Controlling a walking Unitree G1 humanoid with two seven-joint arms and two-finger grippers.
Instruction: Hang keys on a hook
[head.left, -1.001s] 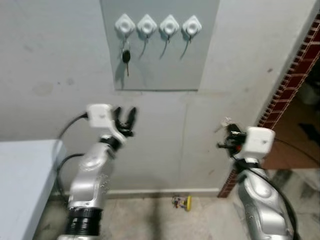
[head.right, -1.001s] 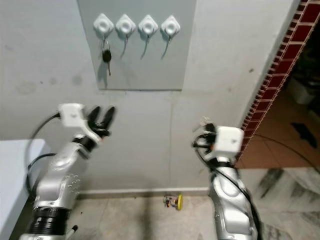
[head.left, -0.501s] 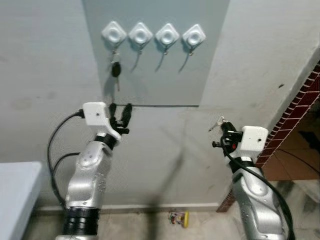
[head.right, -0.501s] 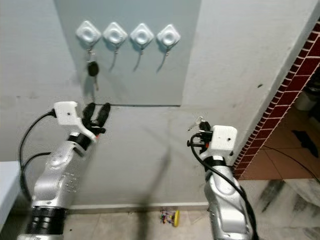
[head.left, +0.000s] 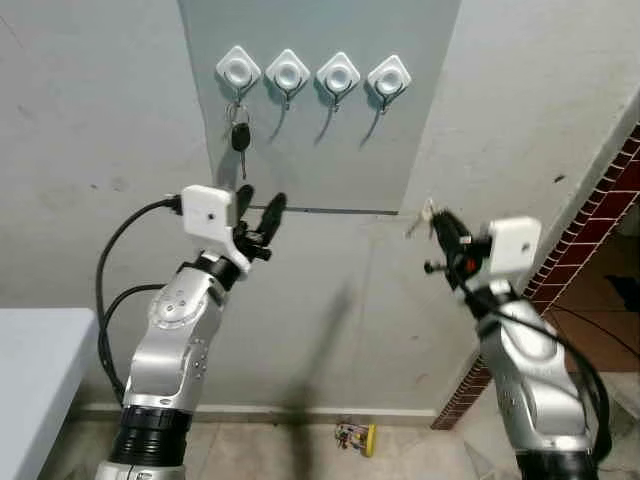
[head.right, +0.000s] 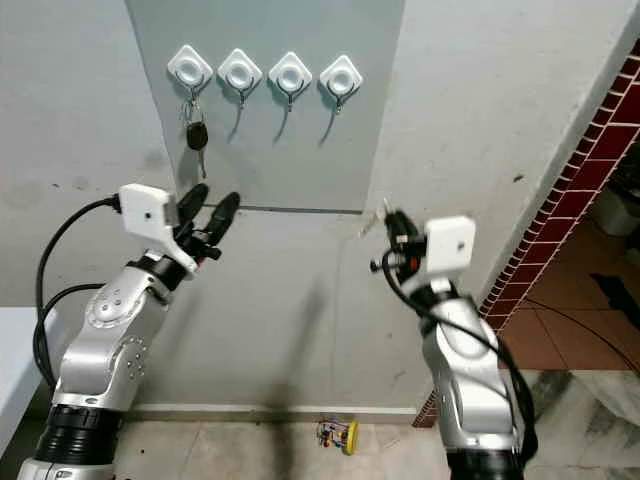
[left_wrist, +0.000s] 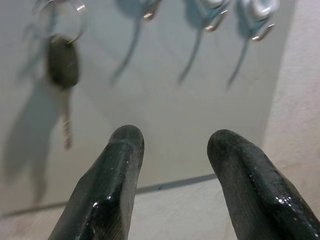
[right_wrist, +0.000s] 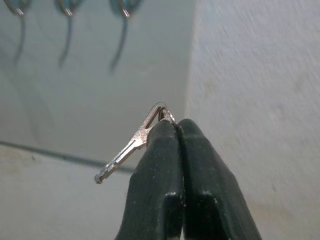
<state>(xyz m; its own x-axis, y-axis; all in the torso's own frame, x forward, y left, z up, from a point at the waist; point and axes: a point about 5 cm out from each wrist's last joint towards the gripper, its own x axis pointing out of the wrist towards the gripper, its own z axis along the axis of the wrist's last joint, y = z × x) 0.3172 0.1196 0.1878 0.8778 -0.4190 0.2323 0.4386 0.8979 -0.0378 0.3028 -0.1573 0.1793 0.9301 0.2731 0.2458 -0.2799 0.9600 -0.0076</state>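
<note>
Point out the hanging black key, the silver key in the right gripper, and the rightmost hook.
hanging black key (head.left: 240, 137), left eye view, on its black head.
silver key (right_wrist: 131, 146), right wrist view, mid-blade.
rightmost hook (head.left: 389, 75), left eye view, on its white base.

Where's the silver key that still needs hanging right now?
The silver key is pinched in the right hand, raised near the wall, below and right of the rightmost hook.
</note>
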